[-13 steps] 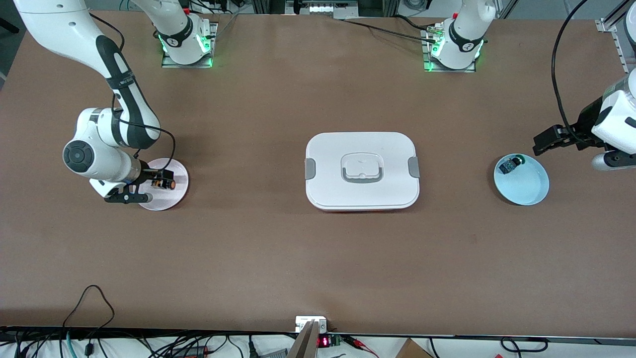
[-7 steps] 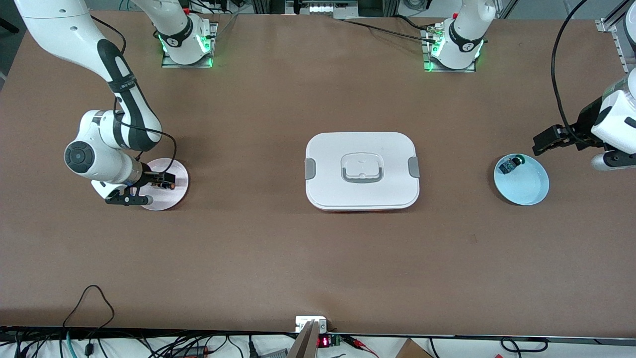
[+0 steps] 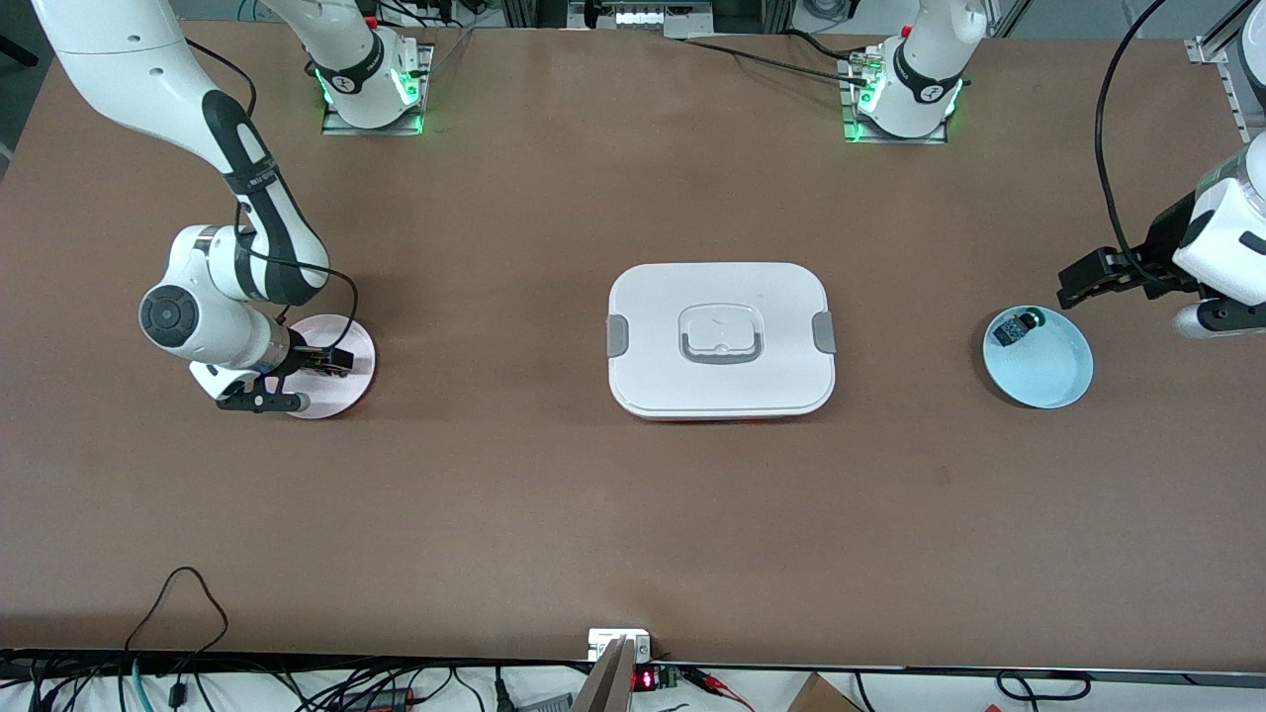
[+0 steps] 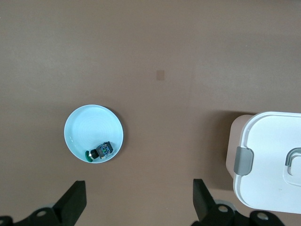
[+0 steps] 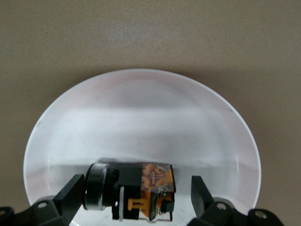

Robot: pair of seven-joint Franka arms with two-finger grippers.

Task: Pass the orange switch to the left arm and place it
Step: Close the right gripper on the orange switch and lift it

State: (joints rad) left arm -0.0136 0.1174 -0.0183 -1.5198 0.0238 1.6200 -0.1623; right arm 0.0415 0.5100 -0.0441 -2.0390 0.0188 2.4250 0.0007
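The orange switch (image 5: 136,190) lies on its side on the pink plate (image 5: 141,117), black body and metal-ringed cap showing in the right wrist view. My right gripper (image 5: 136,200) is down at the plate, open, with one finger on each side of the switch and small gaps left. In the front view the right gripper (image 3: 321,363) covers the switch on the pink plate (image 3: 348,391). The white box (image 3: 720,341) sits at the table's middle. My left gripper (image 3: 1073,282) waits open in the air by the light blue plate (image 3: 1048,381), holding nothing.
A dark switch with a green cap (image 4: 99,151) lies in the light blue plate (image 4: 89,125) toward the left arm's end. The box (image 4: 268,160) shows in the left wrist view too. Cables run along the table edge nearest the front camera.
My right gripper has moved in over the switch, so the orange cap seen earlier in the front view is now covered. The left arm has barely moved.
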